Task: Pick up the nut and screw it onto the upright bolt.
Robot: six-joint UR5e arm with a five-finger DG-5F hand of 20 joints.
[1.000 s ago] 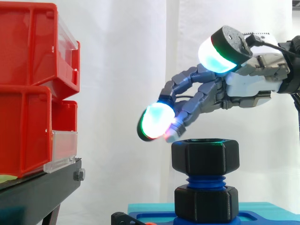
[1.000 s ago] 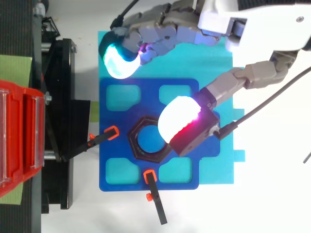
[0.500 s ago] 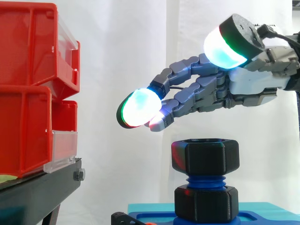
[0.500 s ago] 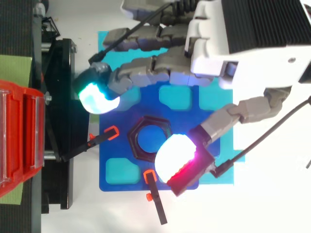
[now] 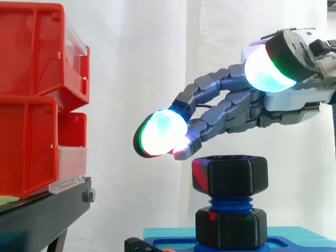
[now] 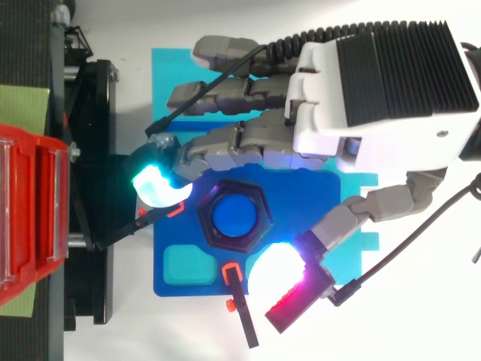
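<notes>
Resetting above the nut
My robot hand (image 5: 247, 113), fingers apart and empty, has lifted clear and hovers over the nut (image 5: 230, 176), already threaded atop the bolt (image 5: 229, 202); likely regrasping for another turn.

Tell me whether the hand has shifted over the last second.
Yes. In the top view the hand has swung down the picture: its thumb pad, earlier over the nut's right edge, now lies below and right of the nut.

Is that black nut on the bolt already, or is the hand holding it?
On the bolt. The nut sits atop the blue bolt, threads showing beneath; the hand hovers above, fingers open.
</notes>
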